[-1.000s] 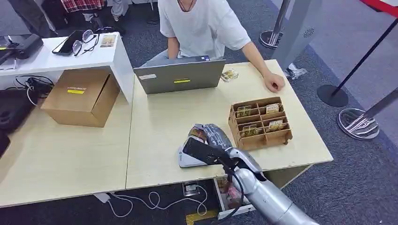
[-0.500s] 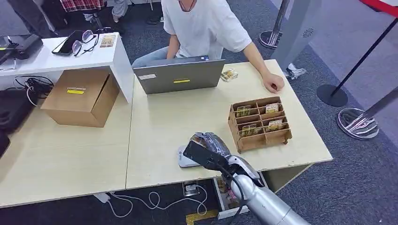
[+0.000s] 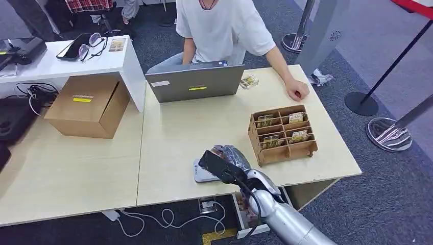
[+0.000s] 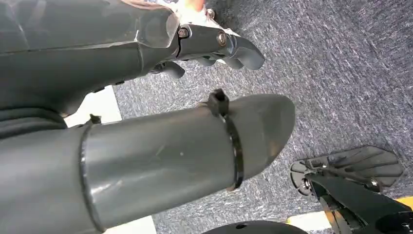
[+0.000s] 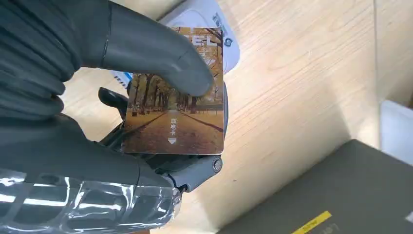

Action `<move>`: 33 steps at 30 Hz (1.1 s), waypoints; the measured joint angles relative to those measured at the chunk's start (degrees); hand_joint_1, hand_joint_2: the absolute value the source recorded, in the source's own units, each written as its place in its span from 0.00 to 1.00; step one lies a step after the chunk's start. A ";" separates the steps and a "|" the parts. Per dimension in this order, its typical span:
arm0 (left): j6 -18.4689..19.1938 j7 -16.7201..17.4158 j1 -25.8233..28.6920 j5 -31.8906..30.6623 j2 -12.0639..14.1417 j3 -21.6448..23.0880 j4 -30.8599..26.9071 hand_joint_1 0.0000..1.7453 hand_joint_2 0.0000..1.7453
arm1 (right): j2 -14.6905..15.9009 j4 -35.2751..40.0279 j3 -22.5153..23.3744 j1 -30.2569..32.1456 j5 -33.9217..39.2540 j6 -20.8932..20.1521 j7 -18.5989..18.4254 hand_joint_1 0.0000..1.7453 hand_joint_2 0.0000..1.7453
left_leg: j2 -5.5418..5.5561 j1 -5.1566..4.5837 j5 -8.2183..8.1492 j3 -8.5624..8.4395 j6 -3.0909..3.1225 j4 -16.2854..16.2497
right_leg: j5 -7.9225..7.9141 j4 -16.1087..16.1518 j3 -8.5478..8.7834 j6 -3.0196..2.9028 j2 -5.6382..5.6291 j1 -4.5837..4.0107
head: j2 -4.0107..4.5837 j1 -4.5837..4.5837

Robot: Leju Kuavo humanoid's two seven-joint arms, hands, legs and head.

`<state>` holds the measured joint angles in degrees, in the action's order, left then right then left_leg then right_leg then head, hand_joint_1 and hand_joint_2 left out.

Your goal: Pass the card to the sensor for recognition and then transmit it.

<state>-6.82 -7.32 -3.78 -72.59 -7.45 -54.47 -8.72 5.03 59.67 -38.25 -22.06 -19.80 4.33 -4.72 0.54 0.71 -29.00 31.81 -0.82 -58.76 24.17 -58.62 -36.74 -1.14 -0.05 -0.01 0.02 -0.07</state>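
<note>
My right hand (image 3: 231, 156) hovers over the white sensor (image 3: 200, 172) near the table's front edge. It holds a card (image 5: 174, 116) printed with an autumn tree avenue, the thumb (image 5: 160, 53) pressing on its face and the fingers behind it. Part of the white sensor (image 5: 220, 30) shows just past the card. How far the card is from the sensor I cannot tell. My left hand (image 4: 214, 44) hangs over blue carpet with nothing in it, its fingers loosely apart.
A wooden card rack (image 3: 282, 133) with several cards stands right of my hand. At the far side is a grey laptop (image 3: 195, 81), behind which a person (image 3: 219, 25) rests a hand (image 3: 297, 92) on the table. A cardboard box (image 3: 88, 104) sits at left.
My right hand with the card has lowered slightly, staying over the sensor. The person has leaned a little.
</note>
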 joint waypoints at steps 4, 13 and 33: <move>-0.02 0.00 0.03 0.00 0.00 0.00 0.00 0.00 0.00 | -0.43 -1.70 0.00 -0.45 0.13 0.52 -0.20 1.00 1.00 | 0.01 0.00 0.00 0.00 0.00 0.00 | 0.00 0.00 0.00 0.00 0.01 0.00 | 0.00 0.00; -0.20 0.00 0.02 -0.50 0.00 -0.02 0.00 0.00 0.00 | -1.38 -6.95 0.09 -2.40 0.02 2.80 -2.10 1.00 1.00 | 0.00 0.00 0.01 0.00 0.01 0.00 | 0.00 0.00 0.00 0.00 0.00 0.00 | 0.00 -0.02; 0.59 0.04 -0.16 -2.67 0.02 0.00 0.00 0.00 0.00 | -1.40 -15.82 2.05 -3.29 -0.59 6.01 -4.39 1.00 1.00 | 0.00 -0.01 0.03 -0.03 0.00 0.00 | -0.01 0.01 0.01 0.01 -0.01 0.00 | 0.00 0.00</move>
<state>-6.23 -7.28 -3.94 -75.25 -7.43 -54.47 -8.72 3.63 43.85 -36.20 -25.35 -20.39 10.34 -9.11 0.54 0.70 -28.97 31.78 -0.81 -58.77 24.16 -58.61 -36.73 -1.13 -0.06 -0.02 0.02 -0.07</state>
